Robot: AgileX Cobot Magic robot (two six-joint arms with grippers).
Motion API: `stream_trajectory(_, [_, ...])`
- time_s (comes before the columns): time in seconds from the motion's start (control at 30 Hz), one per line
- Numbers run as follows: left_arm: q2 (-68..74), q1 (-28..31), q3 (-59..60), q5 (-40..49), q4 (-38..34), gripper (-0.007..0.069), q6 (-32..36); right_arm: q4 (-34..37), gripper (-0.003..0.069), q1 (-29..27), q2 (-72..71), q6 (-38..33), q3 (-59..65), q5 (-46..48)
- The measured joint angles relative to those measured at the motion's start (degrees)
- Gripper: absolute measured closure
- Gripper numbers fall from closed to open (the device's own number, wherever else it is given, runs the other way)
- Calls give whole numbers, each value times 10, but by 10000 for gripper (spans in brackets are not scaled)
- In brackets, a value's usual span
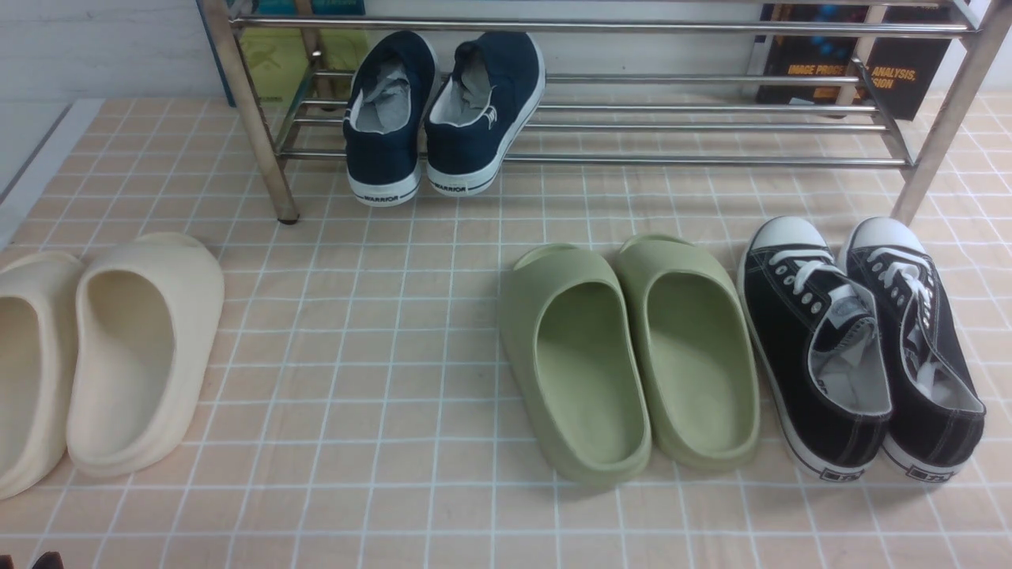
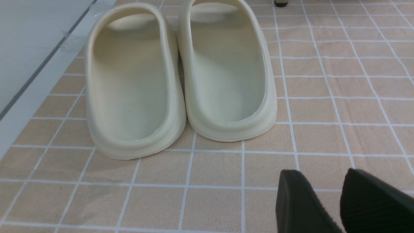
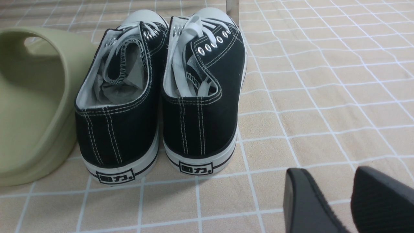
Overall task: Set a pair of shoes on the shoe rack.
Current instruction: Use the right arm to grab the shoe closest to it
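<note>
a peach tiled mat (image 1: pixel 379 332) covers the floor, with the chrome shoe rack (image 1: pixel 601 28) at 12 o'clock in the front view and navy slip-ons (image 1: pixel 443 118) on its lowest bars near 11 o'clock. the pair of black sneakers (image 1: pixel 783 340) sits on the mat at 4 o'clock, just beside green slides (image 1: pixel 601 356) at 5 o'clock; cream slides (image 1: pixel 118 356) lie at 8 o'clock. the left gripper (image 2: pixel 320 184) hangs spread and empty near the cream slides' heels, the right gripper (image 3: pixel 325 184) likewise parted and empty behind the sneakers' heels.
</note>
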Motion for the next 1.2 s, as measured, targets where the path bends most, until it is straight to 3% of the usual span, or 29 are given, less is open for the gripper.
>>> stream_trajectory(0.67, [0,0,0,0,0,386,0,36,421,0,0,16,0,0])
stream_trajectory(0.87, [0,0,0,0,0,386,0,184,421,0,0,114,0,0])
stream_trajectory(1.0, [0,0,0,0,0,386,0,376,421,0,0,227,2,9])
stream_trajectory(1.07, [0,0,0,0,0,386,0,409,421,0,0,240,2,12])
stream_trajectory(1.2, [0,0,0,0,0,386,0,403,421,0,0,235,2,14])
